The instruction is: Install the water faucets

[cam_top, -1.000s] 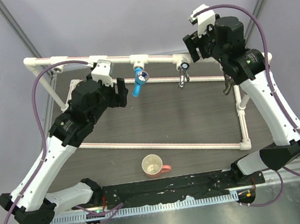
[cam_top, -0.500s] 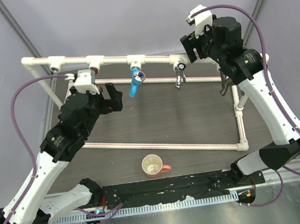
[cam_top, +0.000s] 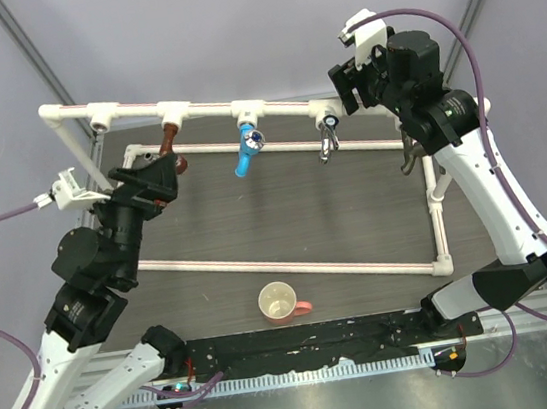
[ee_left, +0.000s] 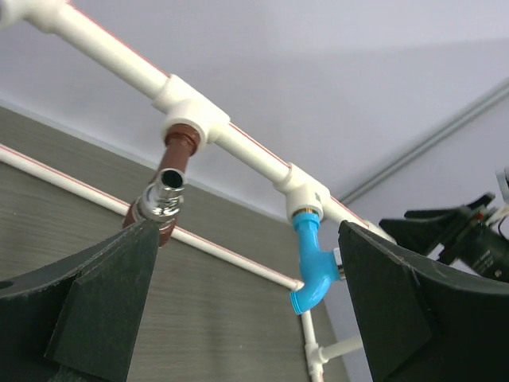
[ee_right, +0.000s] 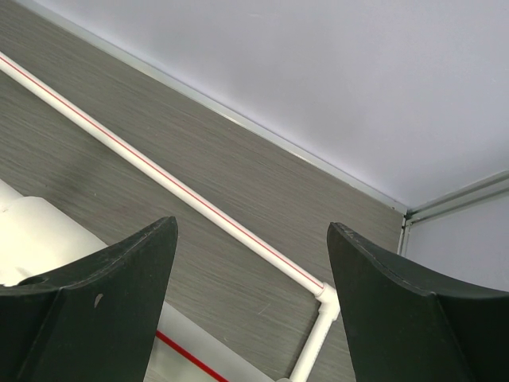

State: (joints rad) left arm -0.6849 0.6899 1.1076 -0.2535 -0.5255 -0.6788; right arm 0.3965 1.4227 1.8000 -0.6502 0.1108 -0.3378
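Observation:
The copper-coloured faucet (cam_top: pixel 171 143) hangs from a white tee on the top rail (cam_top: pixel 202 108). In the left wrist view it (ee_left: pixel 170 177) shows a chrome end. The blue faucet (cam_top: pixel 249 148) and the chrome faucet (cam_top: pixel 328 139) hang further right. A dark faucet (cam_top: pixel 414 155) is partly hidden behind the right arm. My left gripper (cam_top: pixel 153 167) is open and empty just below the copper faucet. In its wrist view (ee_left: pixel 248 232) the left fingertip (ee_left: pixel 119 270) overlaps the faucet's lower end and the blue faucet (ee_left: pixel 312 267) is near the right finger. My right gripper (cam_top: pixel 349 87) is open and empty by the rail's right end.
A white pipe frame (cam_top: pixel 292 268) lies on the dark wood-grain table. A tee at the rail's left end (cam_top: pixel 100 114) holds no faucet. A cream cup (cam_top: pixel 278 303) stands near the front. The right wrist view shows a red-striped pipe (ee_right: pixel 199 208) and a corner elbow.
My left arm has drawn back to the left and up, uncovering the copper faucet seated in its tee. The pipe frame shifted slightly left. The right arm barely moved.

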